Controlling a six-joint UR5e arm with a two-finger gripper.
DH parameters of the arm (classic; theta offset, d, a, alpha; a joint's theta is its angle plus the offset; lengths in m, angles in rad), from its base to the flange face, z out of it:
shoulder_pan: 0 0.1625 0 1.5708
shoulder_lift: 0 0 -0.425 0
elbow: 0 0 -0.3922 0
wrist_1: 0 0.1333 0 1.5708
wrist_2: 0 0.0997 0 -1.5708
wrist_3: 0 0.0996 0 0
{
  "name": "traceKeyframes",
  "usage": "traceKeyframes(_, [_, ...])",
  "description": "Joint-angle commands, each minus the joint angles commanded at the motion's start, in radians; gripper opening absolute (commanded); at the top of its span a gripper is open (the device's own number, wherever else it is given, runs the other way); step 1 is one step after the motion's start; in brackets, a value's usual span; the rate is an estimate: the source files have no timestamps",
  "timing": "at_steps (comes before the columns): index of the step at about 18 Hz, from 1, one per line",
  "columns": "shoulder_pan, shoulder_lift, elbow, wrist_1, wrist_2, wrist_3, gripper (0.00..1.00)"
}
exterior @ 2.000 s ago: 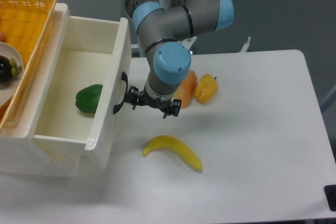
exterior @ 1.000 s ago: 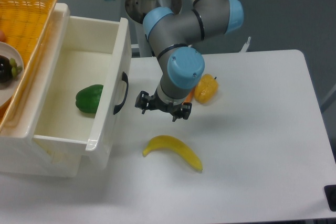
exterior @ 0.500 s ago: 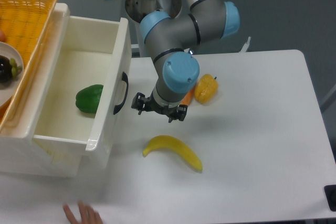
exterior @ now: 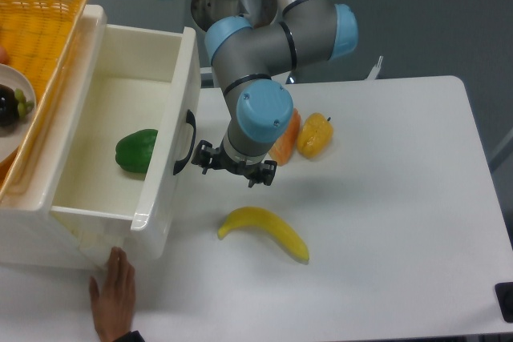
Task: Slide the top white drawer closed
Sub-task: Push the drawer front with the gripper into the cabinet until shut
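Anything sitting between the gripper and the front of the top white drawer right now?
No. In the camera view, the gripper hangs just right of the top white drawer front, near its black handle. The short gap shows only bare table.

Light: bright, even, from overhead
Shadows: soft, faint beneath the banana [exterior: 264,232] on the tabletop [exterior: 401,222]
Glare: mild sheen on the top white drawer [exterior: 172,130]
Focus: sharp throughout

The carrot [exterior: 286,138] is mostly hidden behind the arm; the basket [exterior: 36,30] runs off-frame.
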Motion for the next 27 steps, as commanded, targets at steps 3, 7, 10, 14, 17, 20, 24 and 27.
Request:
traceKeyframes(3, [-0.002, 0.003, 0.000, -0.002, -0.017, 0.000, 1.00])
traceKeyframes(7, [-0.014, 0.006, 0.000, -0.002, -0.025, 0.000, 1.00])
traceKeyframes(10, [-0.023, 0.008, 0.000, -0.002, -0.026, 0.000, 1.00])
traceKeyframes(14, [-0.031, 0.008, -0.002, -0.002, -0.032, 0.000, 1.00])
traceKeyframes(17, [-0.044, 0.009, -0.002, -0.002, -0.035, -0.002, 1.00])
traceKeyframes(20, [-0.045, 0.023, -0.003, -0.008, -0.054, -0.002, 1.00])
traceKeyframes(24, [-0.058, 0.029, -0.005, -0.021, -0.058, -0.002, 1.00])
traceKeyframes(27, [-0.064, 0.032, -0.005, -0.026, -0.060, -0.003, 1.00])
